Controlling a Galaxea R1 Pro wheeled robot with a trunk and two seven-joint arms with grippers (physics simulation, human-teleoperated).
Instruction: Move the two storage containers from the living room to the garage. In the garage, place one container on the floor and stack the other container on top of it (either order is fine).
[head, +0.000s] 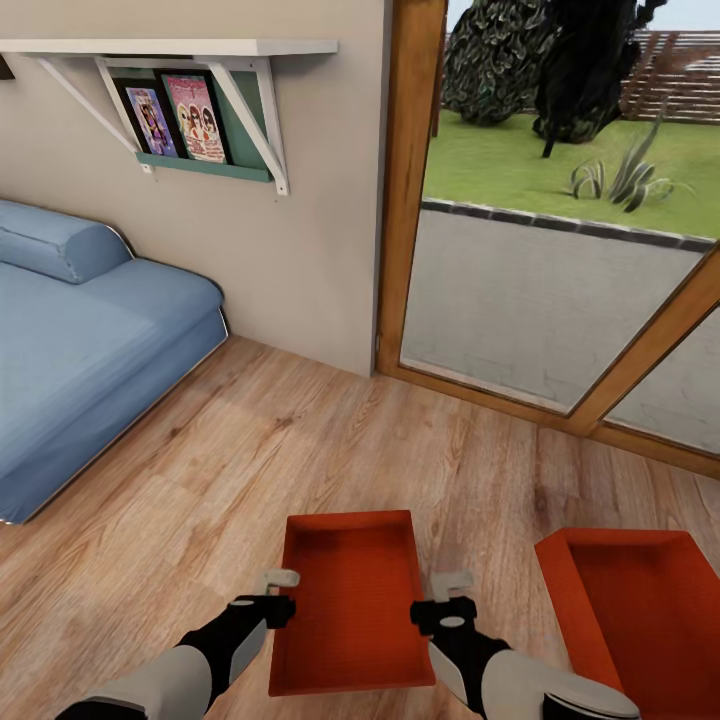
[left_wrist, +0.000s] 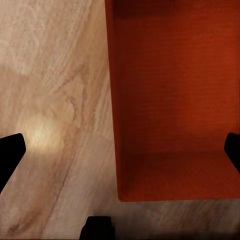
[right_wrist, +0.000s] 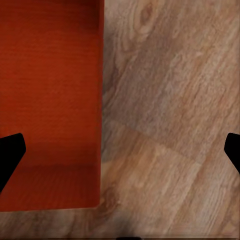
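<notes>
Head view: both storage containers remain on living-room planks; left gripper and right gripper flank one, jaws spread, nothing gripped.

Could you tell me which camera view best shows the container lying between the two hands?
The head view: the whole storage container shows on the wood floor, both hands flanking it. The left wrist view shows one end and a long wall; the right wrist view, the opposite wall.
</notes>
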